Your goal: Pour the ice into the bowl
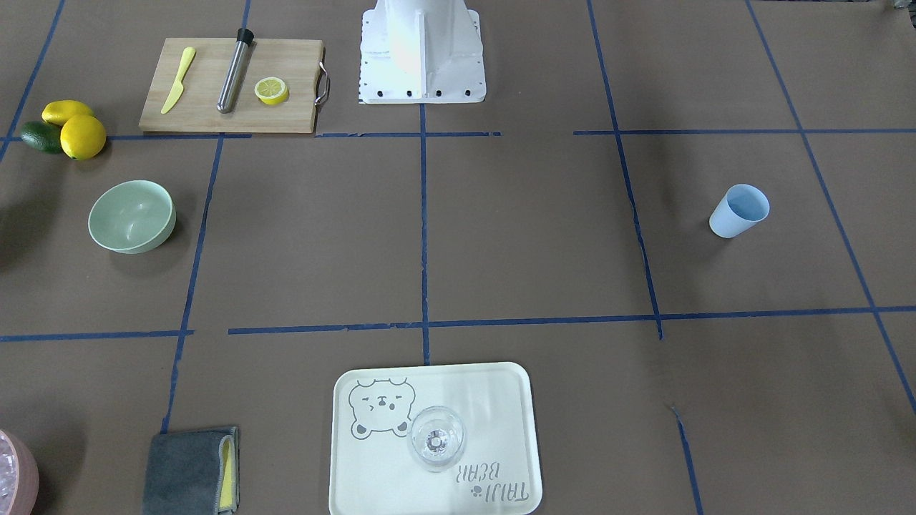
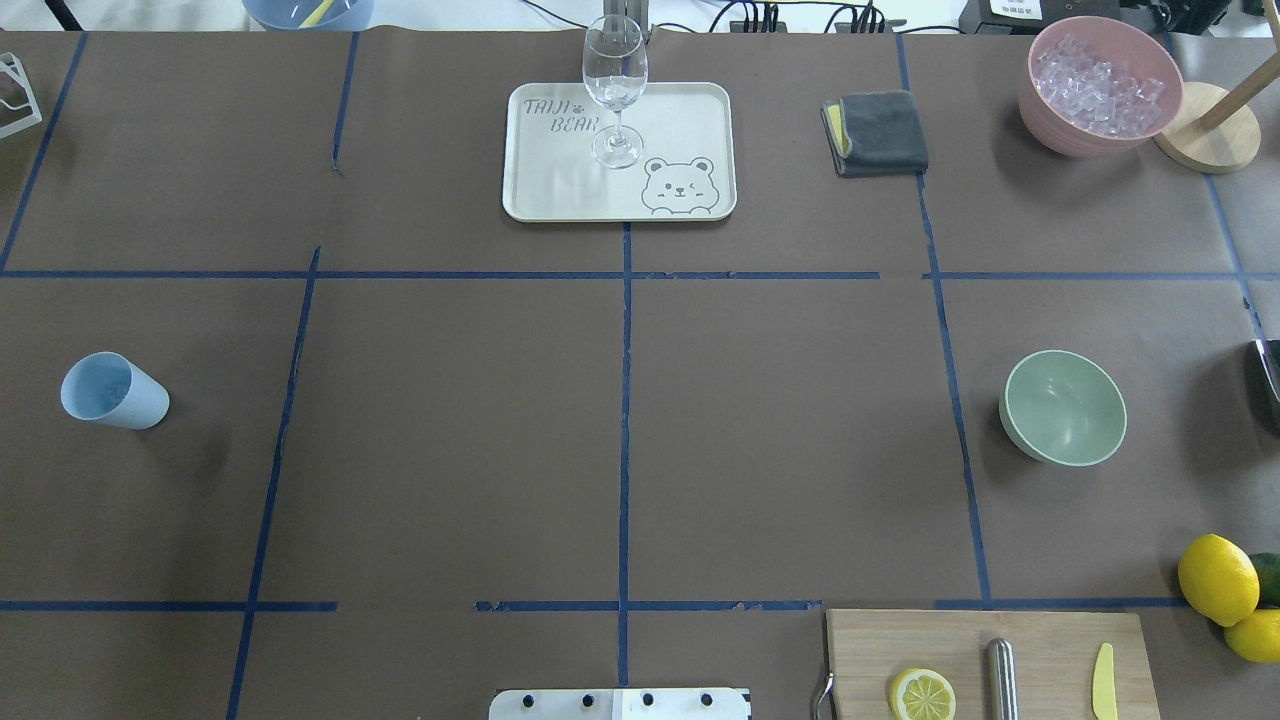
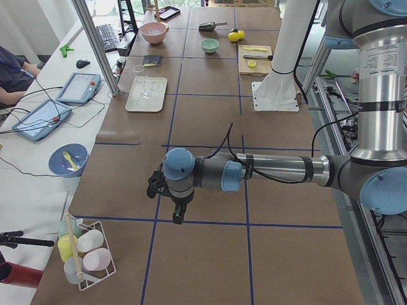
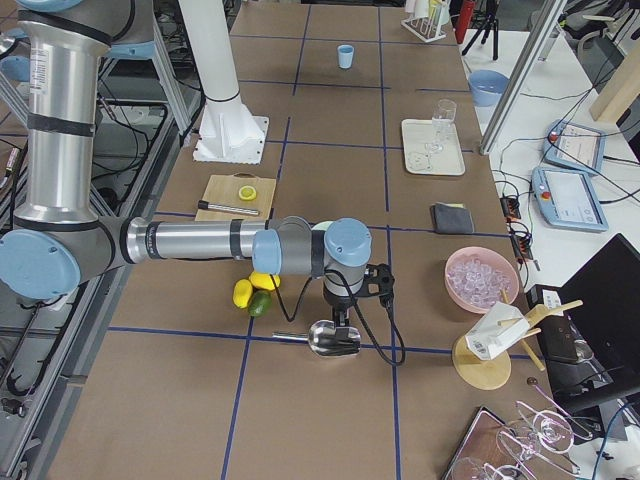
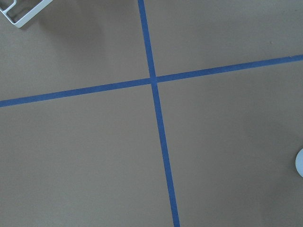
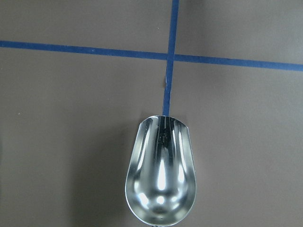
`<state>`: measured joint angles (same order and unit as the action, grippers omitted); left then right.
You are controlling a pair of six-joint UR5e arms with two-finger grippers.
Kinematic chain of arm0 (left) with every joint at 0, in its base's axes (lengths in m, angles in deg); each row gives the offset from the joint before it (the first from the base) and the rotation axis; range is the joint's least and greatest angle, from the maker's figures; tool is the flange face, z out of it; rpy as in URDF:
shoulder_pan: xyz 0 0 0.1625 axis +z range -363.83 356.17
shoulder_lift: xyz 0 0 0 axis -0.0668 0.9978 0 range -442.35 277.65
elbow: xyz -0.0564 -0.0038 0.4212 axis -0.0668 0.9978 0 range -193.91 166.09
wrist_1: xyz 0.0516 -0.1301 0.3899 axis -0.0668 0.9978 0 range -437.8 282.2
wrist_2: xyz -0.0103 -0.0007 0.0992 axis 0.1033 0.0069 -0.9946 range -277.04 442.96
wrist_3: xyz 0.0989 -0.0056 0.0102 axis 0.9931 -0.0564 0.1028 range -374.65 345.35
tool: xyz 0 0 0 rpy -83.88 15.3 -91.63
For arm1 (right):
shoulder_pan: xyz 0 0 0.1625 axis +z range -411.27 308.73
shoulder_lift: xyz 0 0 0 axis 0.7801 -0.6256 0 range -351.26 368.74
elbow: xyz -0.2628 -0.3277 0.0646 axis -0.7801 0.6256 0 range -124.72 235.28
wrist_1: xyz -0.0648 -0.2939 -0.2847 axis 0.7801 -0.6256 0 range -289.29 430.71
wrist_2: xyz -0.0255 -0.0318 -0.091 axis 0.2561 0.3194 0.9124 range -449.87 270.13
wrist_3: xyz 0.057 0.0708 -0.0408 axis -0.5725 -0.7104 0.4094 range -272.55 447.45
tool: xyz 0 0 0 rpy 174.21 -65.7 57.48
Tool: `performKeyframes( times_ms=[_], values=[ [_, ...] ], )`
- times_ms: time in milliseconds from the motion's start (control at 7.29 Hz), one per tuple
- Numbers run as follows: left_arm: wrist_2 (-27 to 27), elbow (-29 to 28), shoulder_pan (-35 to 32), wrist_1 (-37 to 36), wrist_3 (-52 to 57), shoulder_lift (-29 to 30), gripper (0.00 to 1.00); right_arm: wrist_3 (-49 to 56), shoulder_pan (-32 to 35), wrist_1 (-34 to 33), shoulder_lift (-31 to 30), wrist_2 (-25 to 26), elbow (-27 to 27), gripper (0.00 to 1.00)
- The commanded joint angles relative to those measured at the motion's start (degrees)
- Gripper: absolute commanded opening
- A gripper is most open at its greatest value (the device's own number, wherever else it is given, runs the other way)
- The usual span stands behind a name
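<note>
The ice is a heap of small clear cubes in the pink container at the far right; it also shows in the exterior right view. The mint-green bowl stands empty on the right, but on the left in the front view. An empty metal scoop lies on the table. My right gripper hangs just above the scoop; I cannot tell if it is open. My left gripper hovers over bare table at the left end; I cannot tell its state.
A light blue cup stands on the left. A tray with a wine glass and a grey cloth are at the far side. A cutting board with a lemon half, and whole lemons, are at the near right.
</note>
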<state>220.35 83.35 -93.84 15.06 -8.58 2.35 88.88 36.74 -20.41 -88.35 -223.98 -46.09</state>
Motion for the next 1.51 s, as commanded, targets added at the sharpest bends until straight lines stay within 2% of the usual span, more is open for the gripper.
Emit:
performKeyframes(
  times_ms=[0,412,549,686,823,1097,1235,1372],
  values=[
    [0.1,0.2,0.0,0.0,0.1,0.0,1.00,-0.7,0.0,5.0,1.8,-0.1,0.1,1.00],
    [0.1,0.1,0.0,1.6,0.1,0.1,1.00,-1.8,-0.1,5.9,1.8,-1.7,0.7,1.00],
    [0.1,0.2,0.0,1.6,0.1,0.1,1.00,-1.7,-0.7,6.2,1.9,-2.1,-1.2,1.00],
    [0.1,0.2,0.0,1.6,0.1,0.1,1.00,-2.0,-4.7,11.2,1.5,-2.0,-3.0,1.00],
    [0.1,0.3,-0.1,1.6,0.1,0.1,1.00,-6.4,-9.0,15.0,1.7,-1.7,-2.9,1.00],
    [0.1,0.3,0.0,1.6,0.1,0.1,1.00,-28.5,-17.9,27.9,0.4,0.1,-3.5,1.00],
    [0.1,0.3,0.0,1.7,0.1,0.1,1.00,-38.8,-24.1,35.2,-0.8,5.4,-3.3,1.00],
    [0.1,0.3,0.0,1.7,0.1,0.2,1.00,-44.3,-29.4,39.5,-1.9,10.5,-2.9,1.00]
  ],
)
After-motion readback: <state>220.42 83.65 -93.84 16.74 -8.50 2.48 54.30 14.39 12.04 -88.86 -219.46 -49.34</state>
